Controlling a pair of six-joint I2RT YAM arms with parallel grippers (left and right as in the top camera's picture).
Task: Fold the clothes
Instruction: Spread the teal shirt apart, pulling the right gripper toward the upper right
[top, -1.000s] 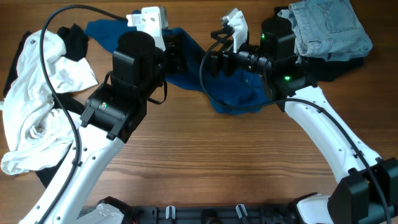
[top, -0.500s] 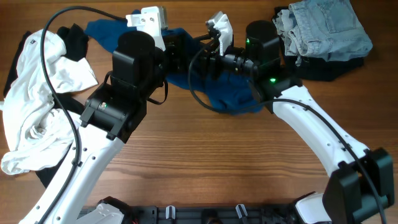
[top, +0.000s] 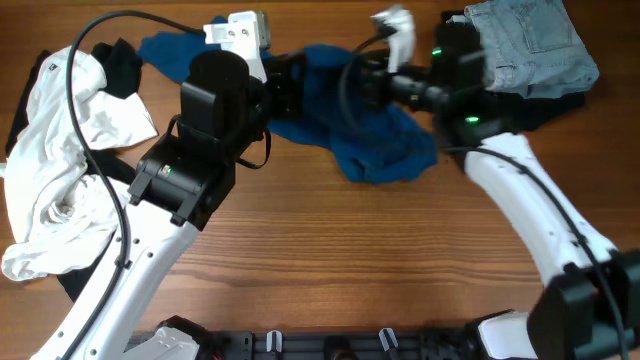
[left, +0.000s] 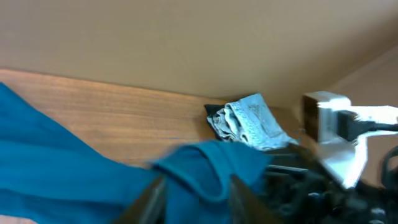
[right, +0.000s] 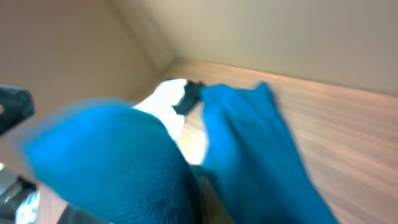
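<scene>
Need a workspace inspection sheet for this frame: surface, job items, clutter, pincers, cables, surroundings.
Surface: wooden table, no damage seen.
Job's things: teal shirt, crumpled and unfolded, between the arms.
Clutter: white garment at left; pale jeans on dark cloth at far right.
Grippers: left pincer parted around a shirt fold; right pincer shut on the shirt, fingers hidden by cloth.
Cables: black cable arcing over the left arm; second cable looped at the right wrist.
Surroundings: tan wall behind the table.
</scene>
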